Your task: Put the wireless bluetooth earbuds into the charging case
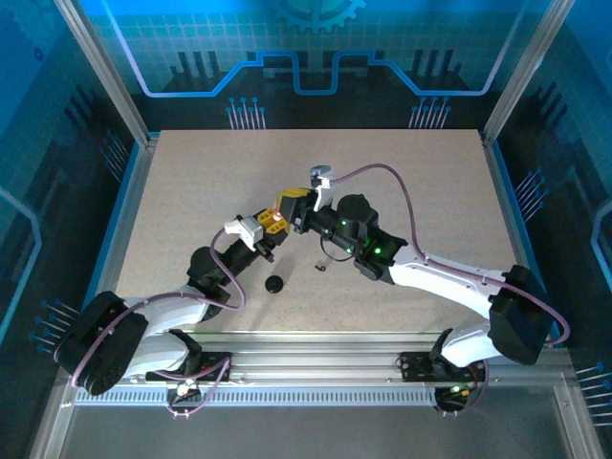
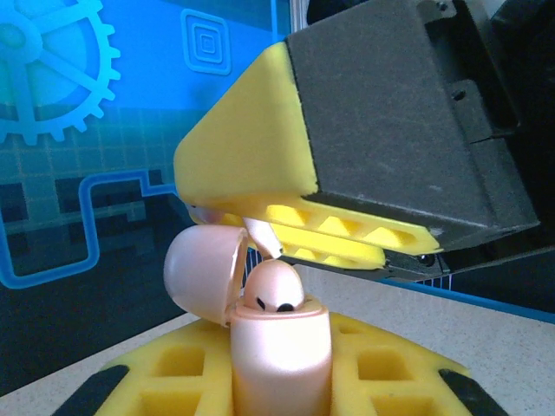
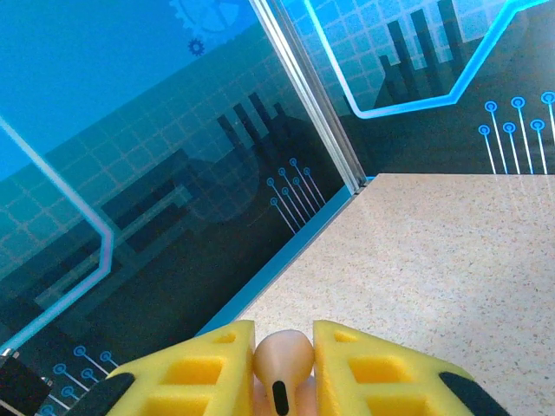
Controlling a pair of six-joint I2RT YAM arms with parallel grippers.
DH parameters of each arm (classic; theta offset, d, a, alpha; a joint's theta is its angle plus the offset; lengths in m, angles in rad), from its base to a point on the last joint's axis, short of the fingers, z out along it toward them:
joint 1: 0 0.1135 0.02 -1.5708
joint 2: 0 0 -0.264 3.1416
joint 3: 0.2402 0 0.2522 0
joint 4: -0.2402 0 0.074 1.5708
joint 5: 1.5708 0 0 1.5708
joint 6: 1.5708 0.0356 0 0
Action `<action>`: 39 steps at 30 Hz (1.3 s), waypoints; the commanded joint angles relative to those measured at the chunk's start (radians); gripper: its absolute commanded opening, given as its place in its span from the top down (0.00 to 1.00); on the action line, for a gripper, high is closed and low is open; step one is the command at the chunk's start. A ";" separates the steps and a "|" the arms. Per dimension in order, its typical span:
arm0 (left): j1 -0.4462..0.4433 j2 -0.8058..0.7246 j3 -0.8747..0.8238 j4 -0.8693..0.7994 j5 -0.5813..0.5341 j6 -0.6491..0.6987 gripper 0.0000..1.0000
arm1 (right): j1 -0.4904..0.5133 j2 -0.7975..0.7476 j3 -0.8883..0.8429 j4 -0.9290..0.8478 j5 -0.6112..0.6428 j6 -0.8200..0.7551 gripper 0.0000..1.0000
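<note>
Our left gripper point(image 2: 282, 336) is clamped on the pink case point(image 2: 277, 368) and holds it upright off the table point(image 1: 411, 182), lid point(image 2: 201, 273) swung open to one side. Our right gripper point(image 3: 284, 334) is pinched narrow on a pink earbud point(image 3: 282, 373), right above the case mouth. In the left wrist view its pale stem pokes down, just beside the lid hinge.

Risks, as we judge them:
- Stem looks off-centre w/ the free slot, so pushing down may jam it on the rim or the lid.
- The seated bud point(image 2: 273, 290) sits v. close, so a knock from the right fingers could pop it out.
- Letting go too early means the bud drops to the table.
- Hard push vs. the left grip may twist the case between the pads.

Count:
- pink cases: 1
- pink earbuds: 2 (1 seated, 1 held)
- black round case point(image 1: 274, 284): 1, on the table nr the left arm
- small dark bit point(image 1: 320, 266): 1, too small to name
</note>
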 commanded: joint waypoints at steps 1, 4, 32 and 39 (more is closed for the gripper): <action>-0.007 -0.020 -0.011 0.048 -0.017 0.013 0.88 | -0.011 -0.039 0.035 -0.012 -0.014 -0.030 0.77; -0.007 -0.018 -0.009 0.049 -0.028 0.005 0.88 | -0.011 -0.069 0.025 -0.017 -0.011 -0.030 0.77; -0.007 0.004 -0.072 0.047 -0.009 0.022 0.88 | -0.373 -0.132 0.007 -0.840 -0.219 -0.089 0.76; -0.007 0.016 -0.078 0.048 -0.005 0.025 0.88 | -0.403 -0.026 0.005 -0.963 -0.050 -0.144 0.76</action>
